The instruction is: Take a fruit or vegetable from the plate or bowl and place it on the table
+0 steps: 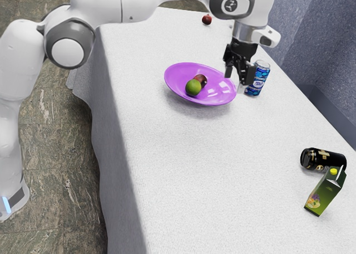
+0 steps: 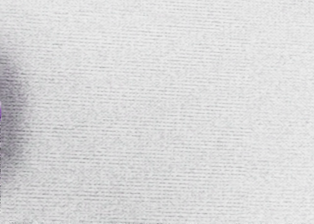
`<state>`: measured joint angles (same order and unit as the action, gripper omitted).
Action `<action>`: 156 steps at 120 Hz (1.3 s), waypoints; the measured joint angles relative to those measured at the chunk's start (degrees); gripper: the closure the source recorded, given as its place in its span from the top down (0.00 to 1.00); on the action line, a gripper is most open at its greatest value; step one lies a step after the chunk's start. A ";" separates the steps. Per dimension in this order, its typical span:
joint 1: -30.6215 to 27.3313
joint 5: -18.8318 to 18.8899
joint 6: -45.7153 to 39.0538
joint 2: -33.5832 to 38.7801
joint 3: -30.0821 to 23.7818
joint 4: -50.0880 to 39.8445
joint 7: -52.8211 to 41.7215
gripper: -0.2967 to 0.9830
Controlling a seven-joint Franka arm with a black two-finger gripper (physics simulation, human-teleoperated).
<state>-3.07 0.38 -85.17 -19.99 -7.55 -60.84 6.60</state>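
Green lime (image 1: 193, 87) to reach, inside the purple plate (image 1: 177, 72), close by the dark red fruit (image 1: 202, 79). From the gripper (image 1: 237, 80), open and empty, lies toward the exterior view's left; should first move sideways over the plate, then descend.

You have a long table (image 1: 194, 165) draped in a white cloth (image 1: 119, 170), its side hanging in folds over a floor (image 1: 55, 154) of veined brown and grey-green stone. At the exterior view's right, you see speckled blue-grey walls (image 1: 328, 48), under soft, even light; your wrist view brings out the cloth's fine, ribbed weave.
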 joint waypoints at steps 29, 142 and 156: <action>0.05 0.66 1.52 0.21 0.23 0.17 1.97 0.77; -7.14 -5.58 -8.23 -13.99 22.33 3.51 18.03 0.77; -6.72 -6.75 -6.54 -10.07 22.18 -0.42 19.07 0.77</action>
<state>-9.78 -6.37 -91.70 -30.07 14.63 -61.26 25.66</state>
